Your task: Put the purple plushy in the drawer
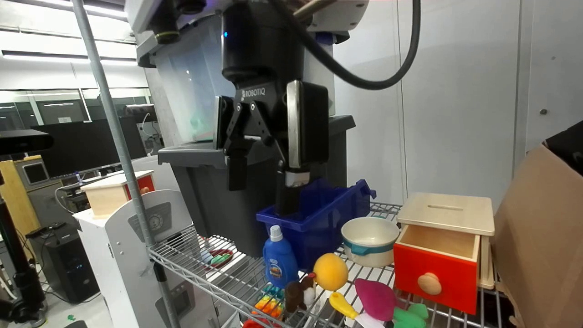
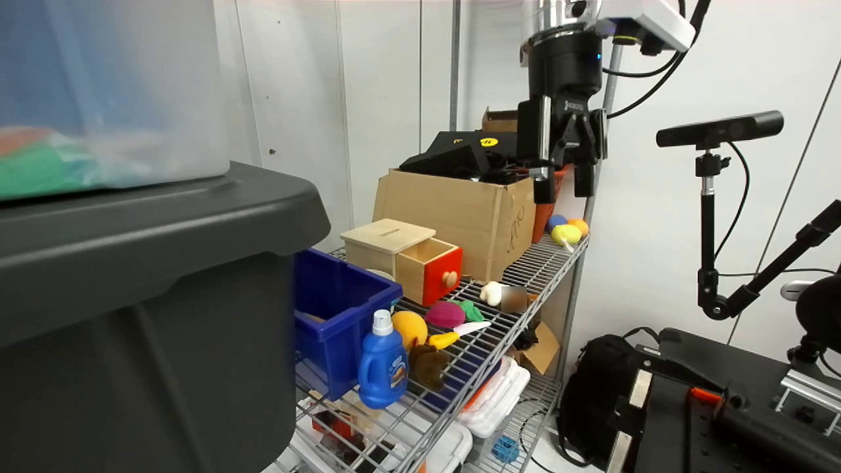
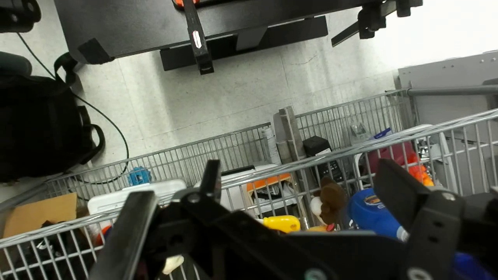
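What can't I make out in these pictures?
Drawer floor nearest its front: hidden by that front, in an exterior view.
Purple plushy: unseen in the wrist view, probably behind the gripper.
Green toy: cut off by the bottom edge in an exterior view.
Patch beside the white toy: blurred in an exterior view.

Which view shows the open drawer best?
An exterior view, where the drawer looks largest, its red front wide and inside visible. In an exterior view it is smaller, side wall showing; the wrist view misses it.
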You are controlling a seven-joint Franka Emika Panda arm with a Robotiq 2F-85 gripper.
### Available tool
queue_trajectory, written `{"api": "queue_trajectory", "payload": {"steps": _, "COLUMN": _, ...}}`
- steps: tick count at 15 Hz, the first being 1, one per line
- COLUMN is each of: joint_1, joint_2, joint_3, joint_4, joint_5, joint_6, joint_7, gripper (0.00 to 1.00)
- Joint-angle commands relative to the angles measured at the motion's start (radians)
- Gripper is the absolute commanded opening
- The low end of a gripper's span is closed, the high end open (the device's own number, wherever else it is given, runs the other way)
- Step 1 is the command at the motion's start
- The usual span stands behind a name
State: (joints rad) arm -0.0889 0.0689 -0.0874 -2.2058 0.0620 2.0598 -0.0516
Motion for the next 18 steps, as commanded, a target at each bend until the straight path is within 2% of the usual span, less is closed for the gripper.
{"api": "queue_trajectory", "payload": {"steps": 1, "joint_1": -0.003, "joint_2": 0.053, "joint_3": -0.003, "joint_4": 0.082, "joint_5": -0.031, "joint_6": -0.061, "joint_7": 0.007, "gripper": 1.0}}
{"api": "queue_trajectory", "payload": {"steps": 6, "joint_1": 0.009, "joint_2": 0.105, "joint_3": 0.008, "joint_4": 0.174, "joint_5": -0.067, "joint_6": -0.091, "joint_7": 0.006, "gripper": 1.0}}
{"api": "queue_trajectory", "payload": {"steps": 10, "joint_1": 0.019, "joint_2": 0.134, "joint_3": 0.012, "joint_4": 0.205, "joint_5": -0.118, "joint_6": -0.106, "joint_7": 0.004, "gripper": 1.0}}
{"api": "queue_trajectory", "payload": {"steps": 14, "joint_1": 0.029, "joint_2": 0.146, "joint_3": 0.013, "joint_4": 0.186, "joint_5": -0.172, "joint_6": -0.085, "joint_7": 0.009, "gripper": 1.0}}
{"api": "queue_trajectory", "payload": {"steps": 18, "joint_1": 0.024, "joint_2": 0.133, "joint_3": 0.019, "joint_4": 0.14, "joint_5": -0.149, "joint_6": -0.026, "joint_7": -0.005, "gripper": 1.0}}
